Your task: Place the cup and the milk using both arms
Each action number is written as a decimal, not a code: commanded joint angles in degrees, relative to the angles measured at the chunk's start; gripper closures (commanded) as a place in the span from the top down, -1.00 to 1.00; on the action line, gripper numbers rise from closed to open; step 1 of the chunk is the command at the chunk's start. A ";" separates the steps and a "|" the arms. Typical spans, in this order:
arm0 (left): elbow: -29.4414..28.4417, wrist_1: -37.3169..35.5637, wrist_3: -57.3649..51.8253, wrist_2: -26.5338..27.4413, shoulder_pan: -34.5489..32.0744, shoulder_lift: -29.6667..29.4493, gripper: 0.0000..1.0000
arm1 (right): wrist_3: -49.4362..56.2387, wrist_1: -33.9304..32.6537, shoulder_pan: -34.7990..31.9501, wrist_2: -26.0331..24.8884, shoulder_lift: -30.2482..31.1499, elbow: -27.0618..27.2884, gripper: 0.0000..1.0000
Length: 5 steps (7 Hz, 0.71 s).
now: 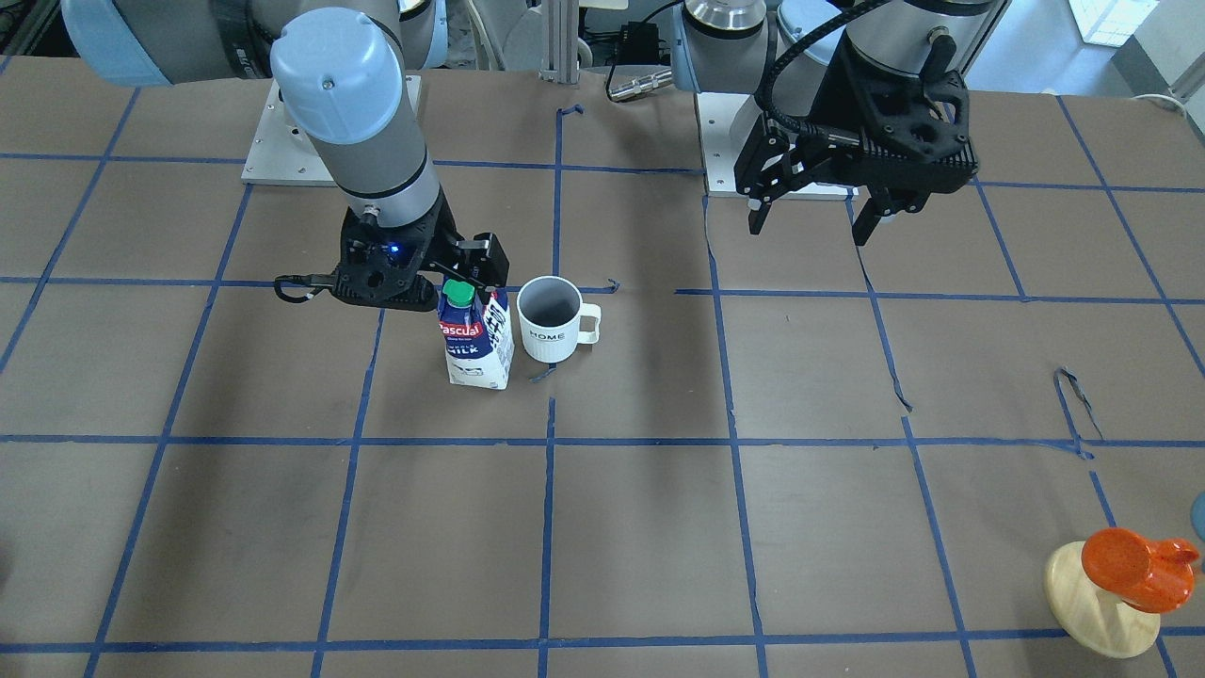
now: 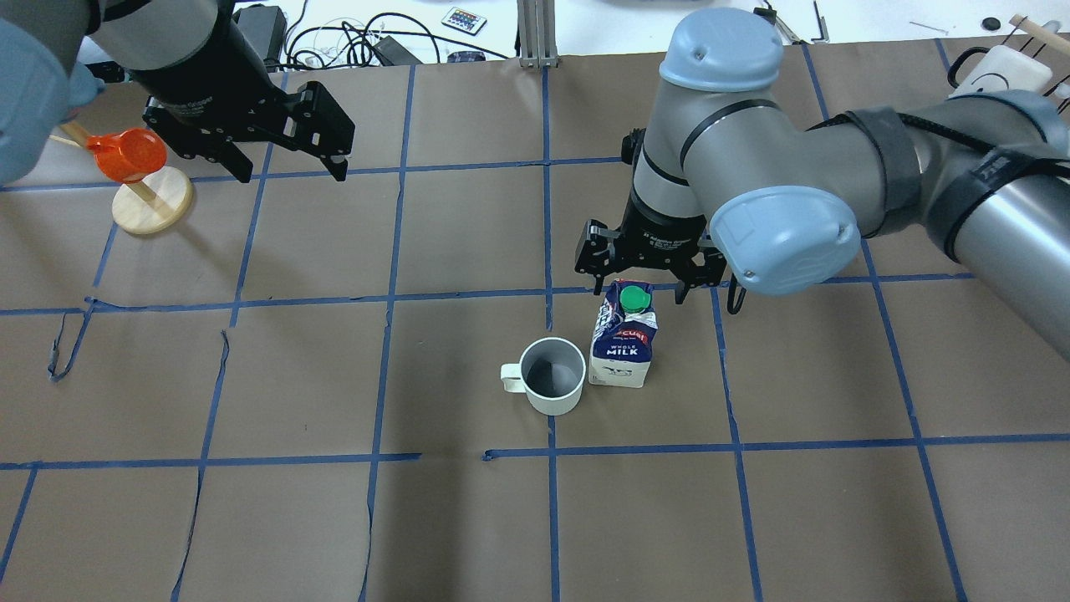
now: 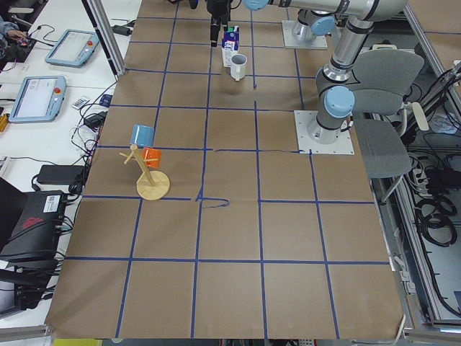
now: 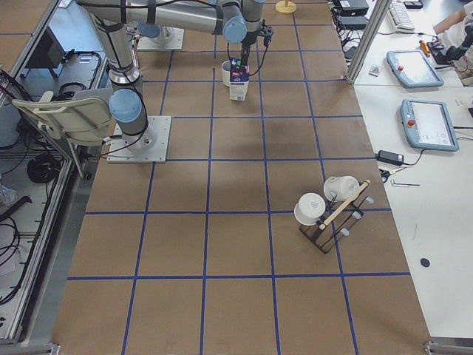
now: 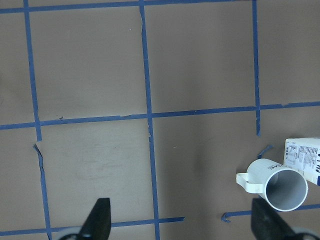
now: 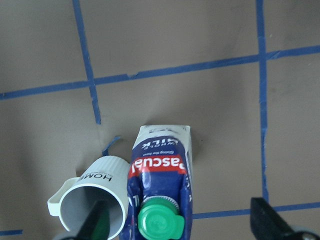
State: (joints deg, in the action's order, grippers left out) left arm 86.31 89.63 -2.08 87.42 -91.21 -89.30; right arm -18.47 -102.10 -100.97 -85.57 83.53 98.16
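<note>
Overhead exterior view: nearest, the white smooth cup [image 2: 552,378], grey inside, stands just beside the upright milk [image 2: 623,351], blue over white, green-capped. My right gripper [image 2: 640,293] hovers over it, jaws spread wide, gripping nothing. Farthest, my left gripper [image 2: 292,174] likewise gapes, empty.

I read "Pascual" in red and "WHOLE MILK" on the milk carton [image 1: 477,341], "HOME" on the white cup [image 1: 550,320]

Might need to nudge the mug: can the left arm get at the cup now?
Probably yes. The left tool is open and empty, with bare table between it and the cup, whose handle faces that side. The milk and right tool are on the cup's other side.
</note>
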 commanded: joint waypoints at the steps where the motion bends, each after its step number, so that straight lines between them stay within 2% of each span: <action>1: 0.00 0.02 -0.03 0.04 -0.02 0.09 1.00 | 3.06 6.87 5.92 -2.67 0.57 -6.81 1.00; 2: 0.00 0.02 -0.03 0.04 0.07 0.00 1.00 | 3.43 9.53 8.75 -3.98 3.28 -9.28 1.00; 3: 0.00 0.02 0.06 0.12 -0.02 0.09 1.00 | 5.35 10.86 11.73 -5.30 3.48 -9.65 1.00; 4: 0.00 0.02 0.06 0.21 -0.02 0.09 1.00 | 11.03 11.66 12.98 -5.14 4.35 -10.70 1.00; 5: 0.00 -0.07 0.06 0.12 -0.02 0.09 1.00 | 11.26 11.93 13.08 -5.57 5.05 -11.93 1.00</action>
State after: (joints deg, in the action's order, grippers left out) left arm 86.31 89.63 -2.03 87.56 -91.22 -89.22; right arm -9.45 -90.95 -88.85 -90.65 87.65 87.67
